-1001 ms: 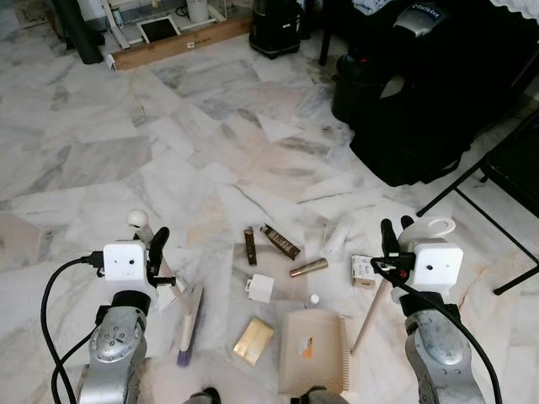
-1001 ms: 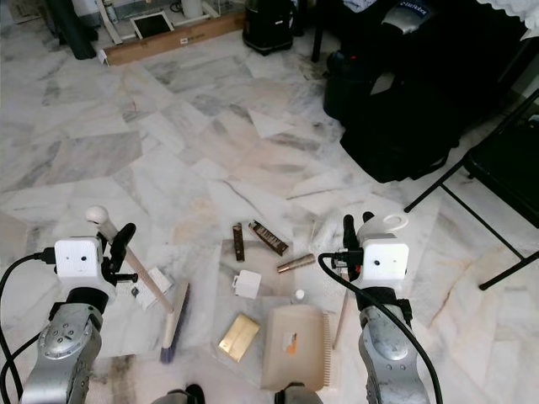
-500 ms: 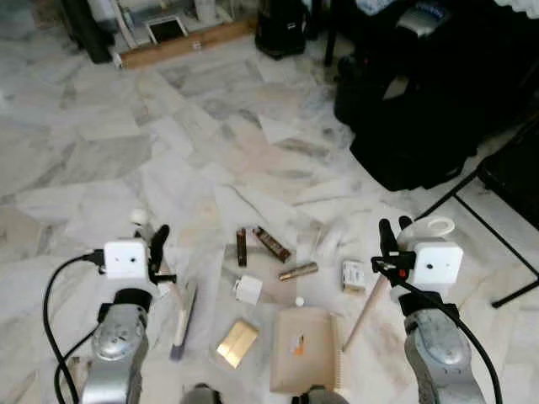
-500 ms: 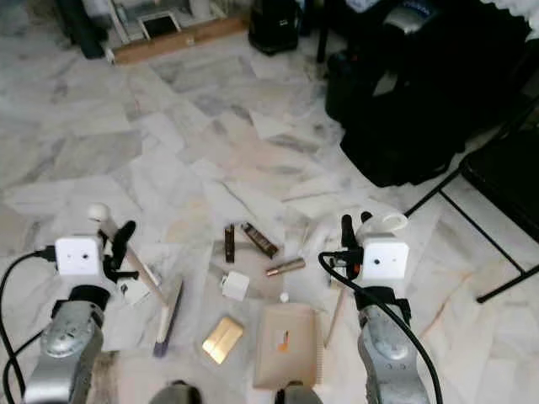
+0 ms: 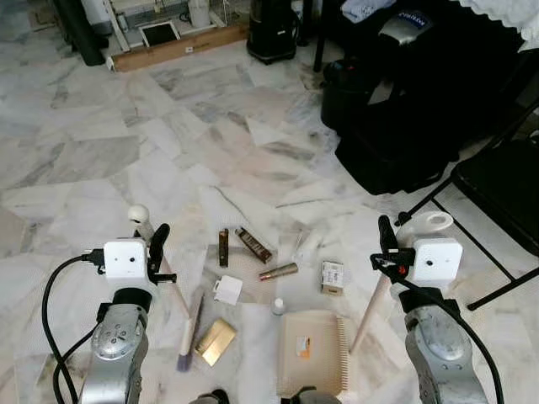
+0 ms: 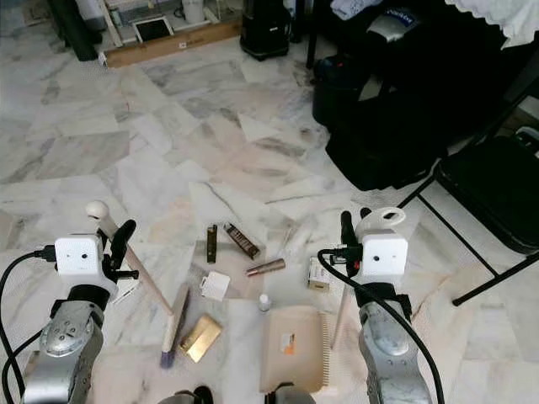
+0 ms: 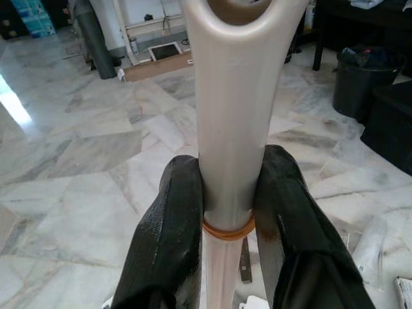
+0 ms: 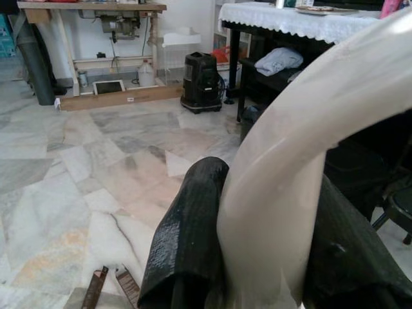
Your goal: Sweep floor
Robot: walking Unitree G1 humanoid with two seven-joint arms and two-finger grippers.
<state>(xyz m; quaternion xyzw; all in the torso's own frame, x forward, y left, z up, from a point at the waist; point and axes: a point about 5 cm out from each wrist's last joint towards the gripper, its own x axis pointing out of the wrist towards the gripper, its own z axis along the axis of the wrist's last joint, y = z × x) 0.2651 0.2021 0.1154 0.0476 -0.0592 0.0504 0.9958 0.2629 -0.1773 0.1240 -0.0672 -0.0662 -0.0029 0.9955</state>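
Marble floor (image 5: 109,160), pale and veined with grey, spreads ahead of the robot, with litter gathered just in front of it between the two arms. On the left, the left gripper (image 5: 152,252) has its two black fingers (image 7: 170,238) clamped on the cream handle of a small broom (image 5: 187,328), which slants down to the right so that its bristle head rests on the tiles. Just right of the bristles lies a gold packet (image 5: 214,340), and above it a small white box (image 5: 227,290). Further up sit a dark narrow stick (image 5: 223,247) and a brown wrapper (image 5: 253,245), near each other but apart, with a bronze tube (image 5: 278,272) lying slantwise to their right. Below the tube a tiny white bottle (image 5: 279,306) stands just above the rim of a beige dustpan (image 5: 313,352), whose pan lies flat on the floor with a comb edge along its right side. A small printed carton (image 5: 332,276) lies right of the tube. The dustpan's wooden shaft rises slantwise to the right gripper (image 5: 389,246), whose fingers (image 8: 187,238) are closed around its cream looped grip. Beyond, a black bag (image 5: 404,126) sits at the upper right, and a black folding chair (image 5: 497,185) stands at the far right edge.
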